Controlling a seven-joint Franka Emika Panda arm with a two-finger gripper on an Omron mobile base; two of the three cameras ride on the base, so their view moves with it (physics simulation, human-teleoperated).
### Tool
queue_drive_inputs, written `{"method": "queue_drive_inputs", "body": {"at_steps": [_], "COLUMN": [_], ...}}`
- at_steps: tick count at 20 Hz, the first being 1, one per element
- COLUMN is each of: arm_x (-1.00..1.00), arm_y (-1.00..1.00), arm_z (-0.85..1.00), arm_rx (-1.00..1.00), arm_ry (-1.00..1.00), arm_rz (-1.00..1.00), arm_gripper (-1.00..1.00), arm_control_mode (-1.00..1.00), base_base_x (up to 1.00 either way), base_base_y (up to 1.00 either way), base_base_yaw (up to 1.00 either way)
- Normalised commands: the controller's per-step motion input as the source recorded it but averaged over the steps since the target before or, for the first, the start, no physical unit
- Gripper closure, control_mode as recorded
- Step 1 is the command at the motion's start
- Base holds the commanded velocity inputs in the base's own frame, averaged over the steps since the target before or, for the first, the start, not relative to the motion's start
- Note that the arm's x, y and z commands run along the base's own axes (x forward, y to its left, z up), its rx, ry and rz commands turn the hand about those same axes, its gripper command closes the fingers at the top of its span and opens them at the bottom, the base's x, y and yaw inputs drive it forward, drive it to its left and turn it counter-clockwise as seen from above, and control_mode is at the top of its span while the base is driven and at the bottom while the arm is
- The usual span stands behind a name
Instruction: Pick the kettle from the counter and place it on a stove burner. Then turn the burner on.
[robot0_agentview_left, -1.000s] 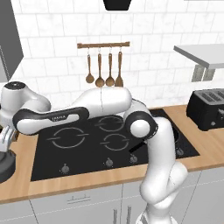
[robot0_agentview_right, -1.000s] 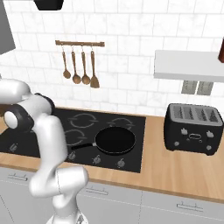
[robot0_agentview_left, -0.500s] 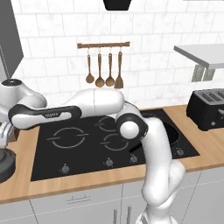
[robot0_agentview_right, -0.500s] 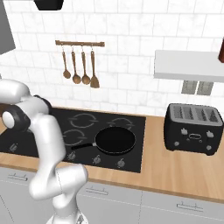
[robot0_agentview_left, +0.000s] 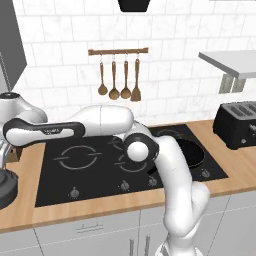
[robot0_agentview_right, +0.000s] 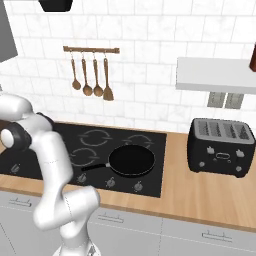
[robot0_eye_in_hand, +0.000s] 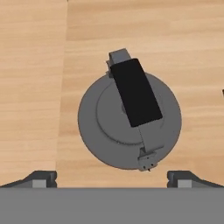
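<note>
Kettle: squat round dark grey metal kettle (robot0_eye_in_hand: 129, 121) with arched black handle sits on the light tan wooden counter (robot0_eye_in_hand: 30, 87), left of the black glass hob (robot0_agentview_left: 125, 160).
Handle axis: runs slantwise, not square across the gap between the 2 fingertips.
Gripper (robot0_eye_in_hand: 112, 177): jaws spread wide, holding nothing, directly above the kettle.
Next move, judged: roll wrist, then descend.

Glossy white rounded arm (robot0_agentview_left: 170, 165) segments; dark joint rings; small dark pincer (robot0_eye_in_hand: 112, 177) tips.
</note>
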Motion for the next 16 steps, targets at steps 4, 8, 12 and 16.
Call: {"method": "queue_drive_inputs", "body": {"at_steps": [4, 8, 12, 16], "arm_x": [0.07, 0.1, 0.13, 0.0], "arm_y": [0.19, 0.18, 0.17, 0.13], "arm_z": [-0.21, -0.07, 0.0, -0.09], "arm_rx": [0.0, 0.0, 0.0, 0.0], "arm_ry": [0.02, 0.01, 0.04, 0.02], "arm_rz": [0.05, 0.05, 0.02, 0.0], "arm_gripper": [-1.0, -1.0, -1.0, -1.0], "arm_control_mode": [-1.0, -1.0, -1.0, -1.0], "base_base_x": [0.0, 0.0, 0.0, 0.0], "base_base_y": [0.0, 0.0, 0.0, 0.0], "base_base_yaw": [0.0, 0.0, 0.0, 0.0]}}
